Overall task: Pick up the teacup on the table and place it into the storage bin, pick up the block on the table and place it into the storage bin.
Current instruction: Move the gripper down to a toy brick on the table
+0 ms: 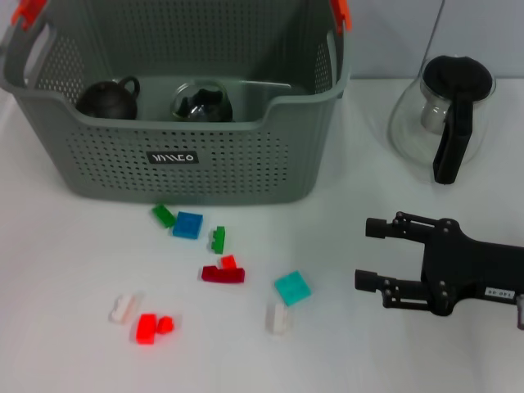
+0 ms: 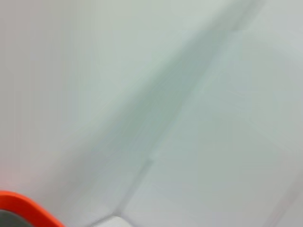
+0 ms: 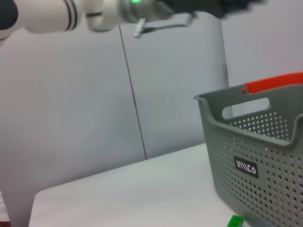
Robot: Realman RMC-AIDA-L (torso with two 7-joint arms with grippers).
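Storage bin (image 1: 188,155): grey, black front label, white lettering perhaps "JIJJCO"
Teacup (image 1: 109,100): dark, inside bin
Blocks (image 1: 187,224): scattered on table (image 1: 74,270)
Right gripper (image 1: 368,254): fingers apart, empty, near blocks

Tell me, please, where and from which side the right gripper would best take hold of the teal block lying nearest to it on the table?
Probably from straight above, closing across two opposite flat sides of the teal block. It lies flat and low on the table, turned at an angle, so the wrist would need to rotate to match. The right gripper is open beside it. A white block sits close, so avoid that side.
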